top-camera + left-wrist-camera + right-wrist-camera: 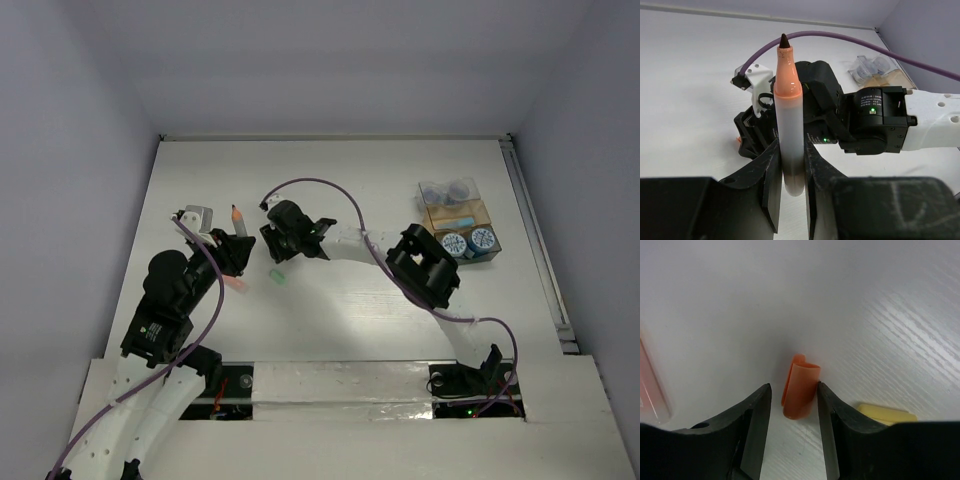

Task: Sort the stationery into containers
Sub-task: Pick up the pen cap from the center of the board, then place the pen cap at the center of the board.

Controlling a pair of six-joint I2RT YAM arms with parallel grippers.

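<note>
My left gripper (792, 172) is shut on a stubby pen (789, 100) with a pale barrel, an orange neck and a dark tip, held upright. The top view shows this pen (237, 218) at the left gripper (236, 242). My right gripper (793, 386) is open and low over the table, with a small orange cap (800, 387) lying between its fingers. The cap touches the right finger and stands apart from the left one. The right gripper (281, 244) sits mid-table. The containers (458, 215) stand at the far right and hold two blue-and-white tape rolls (453, 243).
A yellow piece (887, 413) lies just right of the right fingers and a pink piece (652, 385) lies at the left edge. A green piece (278, 273) and an orange-pink piece (238, 285) lie between the arms. A purple cable (340, 200) loops over the right arm.
</note>
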